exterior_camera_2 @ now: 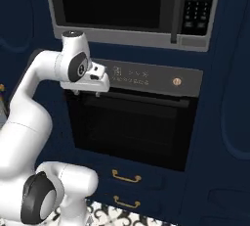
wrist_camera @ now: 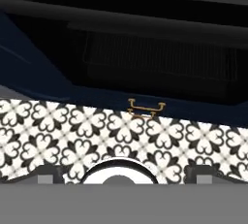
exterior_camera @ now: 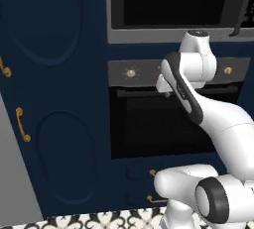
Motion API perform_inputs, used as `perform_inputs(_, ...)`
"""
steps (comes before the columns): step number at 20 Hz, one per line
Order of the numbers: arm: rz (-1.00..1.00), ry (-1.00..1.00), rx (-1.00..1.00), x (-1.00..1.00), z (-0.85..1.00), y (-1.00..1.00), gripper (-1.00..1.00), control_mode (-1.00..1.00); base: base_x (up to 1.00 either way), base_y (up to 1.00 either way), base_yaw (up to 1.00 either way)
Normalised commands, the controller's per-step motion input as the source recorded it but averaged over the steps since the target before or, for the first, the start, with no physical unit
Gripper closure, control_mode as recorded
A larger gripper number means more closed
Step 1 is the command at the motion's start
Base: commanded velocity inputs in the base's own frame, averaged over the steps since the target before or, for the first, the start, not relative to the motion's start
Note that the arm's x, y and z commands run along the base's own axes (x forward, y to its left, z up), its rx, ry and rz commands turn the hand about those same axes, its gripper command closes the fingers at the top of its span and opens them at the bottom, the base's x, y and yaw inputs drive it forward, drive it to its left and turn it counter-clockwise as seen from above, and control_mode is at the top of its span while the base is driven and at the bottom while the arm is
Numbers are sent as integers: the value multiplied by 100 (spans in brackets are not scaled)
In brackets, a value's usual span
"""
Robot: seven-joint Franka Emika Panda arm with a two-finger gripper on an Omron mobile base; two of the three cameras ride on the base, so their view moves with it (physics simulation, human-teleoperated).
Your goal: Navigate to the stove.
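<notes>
Right now the base faces a tall run of navy cabinets [exterior_camera: 59, 74], and what sits straight ahead is a built-in wall oven [exterior_camera_2: 132, 127]: black glass door, a dark bar handle across its top, and a grey control strip above it. One oven, and one microwave [exterior_camera_2: 132, 5] stacked over it, silver-trimmed with a keypad on its right side. Where the stove lies, and how it sits relative to the tool, I cannot tell from these views.

Counting the brass: two round knobs [exterior_camera: 130, 73] on the oven's control strip in the left base view, one to the left and one to the right. Below the oven, two drawer pulls [exterior_camera_2: 126, 176], one above the other. On the cabinet doors at far left, two more curved handles [exterior_camera: 20, 124].

The arm is folded up in front of the oven, its hand level with the control strip. The gripper [exterior_camera_2: 87, 93] points down at the black-and-white patterned floor tiles [wrist_camera: 48, 131], fingertips [wrist_camera: 48, 174] set wide apart with nothing between them.
</notes>
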Motion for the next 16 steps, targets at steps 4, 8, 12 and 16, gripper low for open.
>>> perform_inputs(4,0,0,0,0,0,0,-100,100,-24,69,75)
perform_inputs(8,0,0,0,0,0,0,-100,100,-10,65,84)
perform_inputs(12,0,0,0,0,0,0,-100,100,0,53,88)
perform_inputs(16,0,0,0,0,0,0,-100,100,0,52,85)
